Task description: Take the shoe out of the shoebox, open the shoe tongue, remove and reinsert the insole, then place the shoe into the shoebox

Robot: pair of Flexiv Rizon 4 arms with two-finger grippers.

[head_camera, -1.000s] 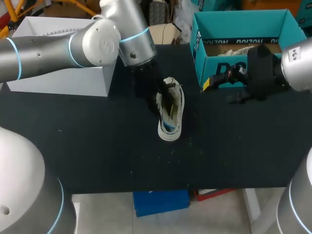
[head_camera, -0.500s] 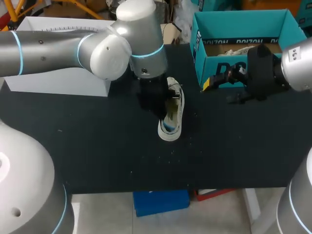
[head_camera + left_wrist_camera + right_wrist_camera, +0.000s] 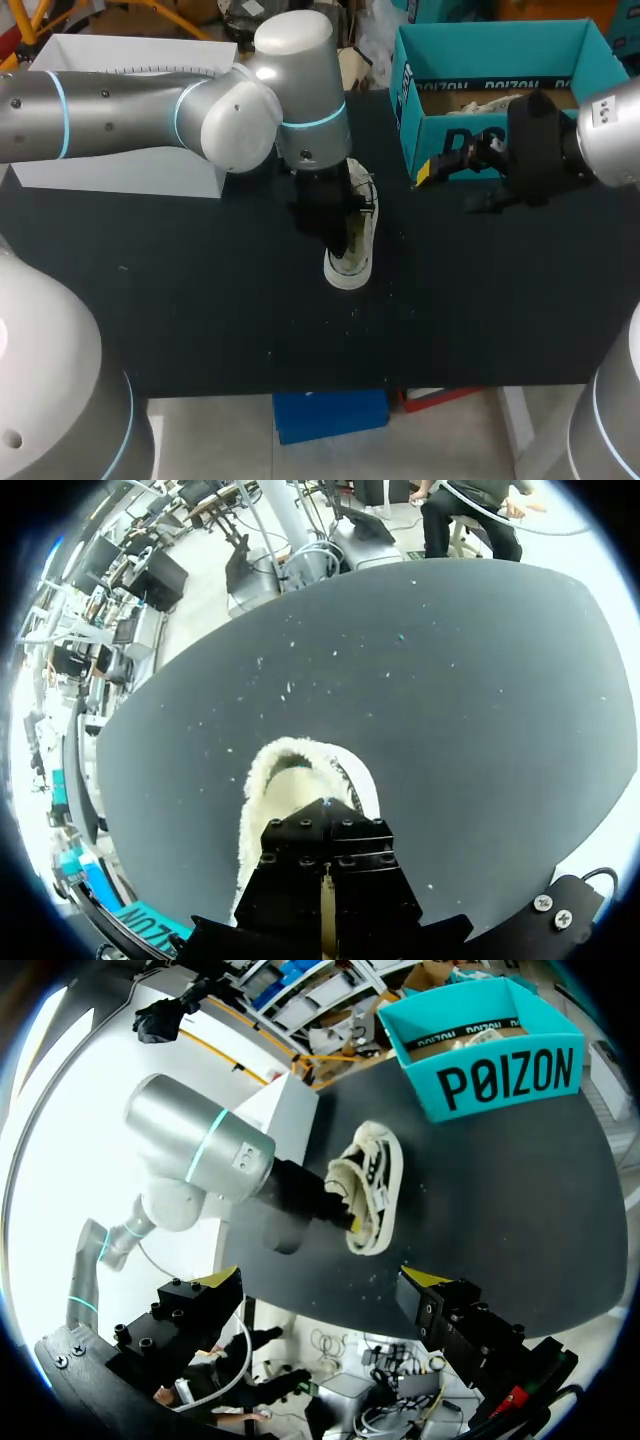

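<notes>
While the shoe (image 3: 352, 238) was seen sole-down in the middle of the desk (image 3: 200, 320), outside the shoebox (image 3: 405, 95), the left tool (image 3: 328, 212) was found lowered into its opening. Toe was pointed at the far desk edge, heel toward the near edge. Pale upper, dark laces and fleecy lining were noted. From the right wrist view, one yellow tip of the left tool was seen inside the shoe mouth, at the side nearer the left arm (image 3: 150, 100). In the left wrist view the tool's black body was seen right over the shoe, with the lining ahead of it and its tips hidden. The left tool was pressed together; whether it was pinching something could not be told.

Right tool (image 3: 320, 1280) was seen spread wide, with nothing held between its yellow tips. It was held above the desk just in front of the shoebox's front wall, well apart from the shoe. Right arm (image 3: 600, 130) was seen coming in from the right edge.

Shoebox was seen at the far right of the desk, teal, open-topped, with crumpled paper inside. A white box (image 3: 130, 165) was noted at the far left, behind the left arm.
</notes>
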